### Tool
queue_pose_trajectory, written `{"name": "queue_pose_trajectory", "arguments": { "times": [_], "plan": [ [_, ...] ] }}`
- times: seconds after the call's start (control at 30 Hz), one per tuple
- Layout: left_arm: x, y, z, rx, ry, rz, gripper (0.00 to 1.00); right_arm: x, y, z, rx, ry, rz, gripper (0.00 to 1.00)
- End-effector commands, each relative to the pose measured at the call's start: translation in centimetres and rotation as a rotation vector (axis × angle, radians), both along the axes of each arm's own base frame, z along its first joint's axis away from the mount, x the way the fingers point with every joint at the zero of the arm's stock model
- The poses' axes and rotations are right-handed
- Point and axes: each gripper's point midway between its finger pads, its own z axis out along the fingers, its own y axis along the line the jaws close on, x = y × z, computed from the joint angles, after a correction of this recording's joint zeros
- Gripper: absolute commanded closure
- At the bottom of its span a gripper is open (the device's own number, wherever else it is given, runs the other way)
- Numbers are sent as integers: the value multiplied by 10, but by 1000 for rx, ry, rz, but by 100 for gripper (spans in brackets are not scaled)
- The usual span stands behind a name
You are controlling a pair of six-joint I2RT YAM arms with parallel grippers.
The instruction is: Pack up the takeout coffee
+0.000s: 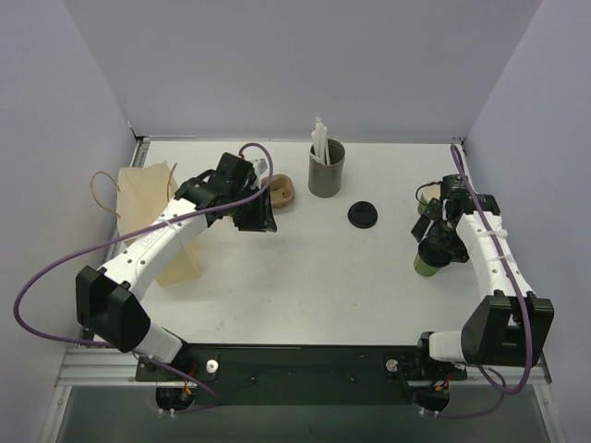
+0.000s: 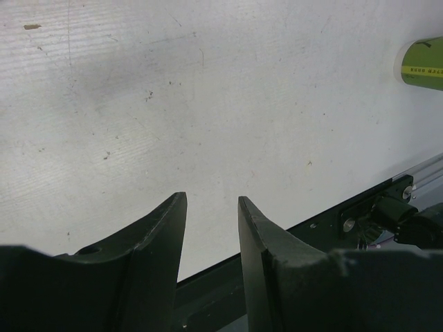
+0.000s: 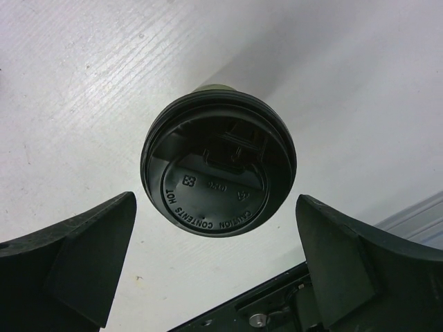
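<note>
The takeout coffee (image 3: pixel 219 166), a green paper cup under a round black lid, stands on the white table at the right (image 1: pixel 426 265). My right gripper (image 3: pixel 216 200) is wide open directly above it, one finger on each side of the lid and not touching it; in the top view it (image 1: pixel 432 242) hides part of the lid. My left gripper (image 2: pixel 212 197) is empty, with only a narrow gap between its fingers, and hovers over bare table at centre left (image 1: pixel 254 214).
A tan paper bag (image 1: pixel 152 217) with handles lies at the left. A brown cup carrier (image 1: pixel 283 193), a grey cup with white straws (image 1: pixel 326 167) and a loose black lid (image 1: pixel 363 214) are at the back centre. A second green cup (image 1: pixel 424 195) stands behind the right gripper.
</note>
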Motion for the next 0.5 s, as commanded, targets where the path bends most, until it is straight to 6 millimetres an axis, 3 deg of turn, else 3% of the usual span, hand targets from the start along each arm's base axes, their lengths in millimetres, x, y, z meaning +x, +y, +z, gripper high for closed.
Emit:
{"name": "queue_pose_trajectory", "arguments": {
  "times": [0.0,0.13,0.27,0.33,0.4,0.47],
  "plan": [
    [10,-4,24,-53,-75,-1,54,-13,-2,11,6,31,-16,5],
    [16,-3,26,-52,-80,15,54,-18,-1,20,8,22,-21,4],
    [35,4,30,-36,-94,90,54,-12,7,48,36,-55,13,2],
    [52,12,35,-13,-121,163,54,-1,19,64,50,-97,56,2],
    [68,19,27,26,-117,220,54,12,31,77,54,-131,97,2],
    [88,30,24,75,-132,299,56,25,61,85,77,-163,189,5]
  ]
}}
